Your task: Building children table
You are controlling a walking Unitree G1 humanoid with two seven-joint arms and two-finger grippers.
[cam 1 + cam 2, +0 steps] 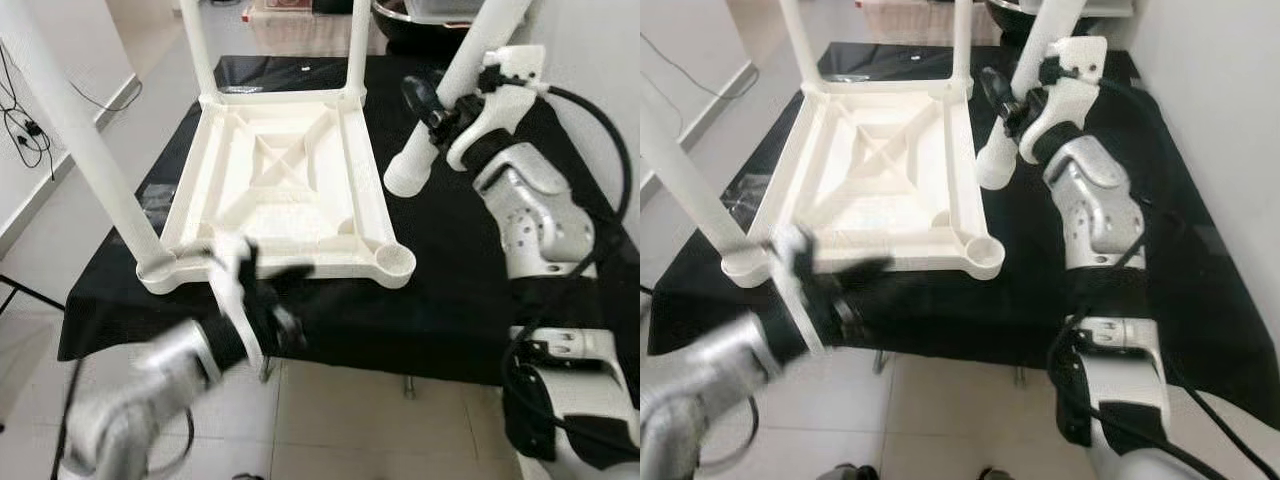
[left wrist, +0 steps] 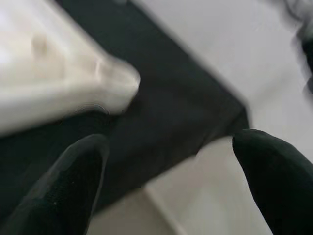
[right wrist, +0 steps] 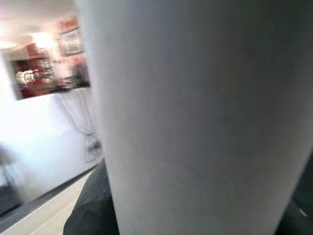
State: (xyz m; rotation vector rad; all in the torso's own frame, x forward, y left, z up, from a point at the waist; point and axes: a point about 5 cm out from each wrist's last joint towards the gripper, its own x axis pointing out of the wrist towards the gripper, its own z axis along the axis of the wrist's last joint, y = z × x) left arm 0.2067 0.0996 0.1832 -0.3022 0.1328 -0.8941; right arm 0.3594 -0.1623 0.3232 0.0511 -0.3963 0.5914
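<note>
A white plastic children's table top (image 1: pixel 290 190) lies upside down on a black-covered table (image 1: pixel 470 290). Three white legs stand in its corners: near left (image 1: pixel 85 140), far left (image 1: pixel 197 45) and far right (image 1: pixel 357 45). The near right corner socket (image 1: pixel 393 262) is empty. My right gripper (image 1: pixel 440 105) is shut on a fourth white leg (image 1: pixel 455 85), held tilted above the cloth to the right of the top. My left gripper (image 1: pixel 262 290), blurred, hangs open by the top's near edge; its fingers (image 2: pixel 63 191) are spread wide in the left wrist view.
A dark bowl (image 1: pixel 420 25) sits at the back of the table. Pale tiled floor (image 1: pixel 340 420) lies below the table's front edge. Cables (image 1: pixel 25 120) run along the wall at the left.
</note>
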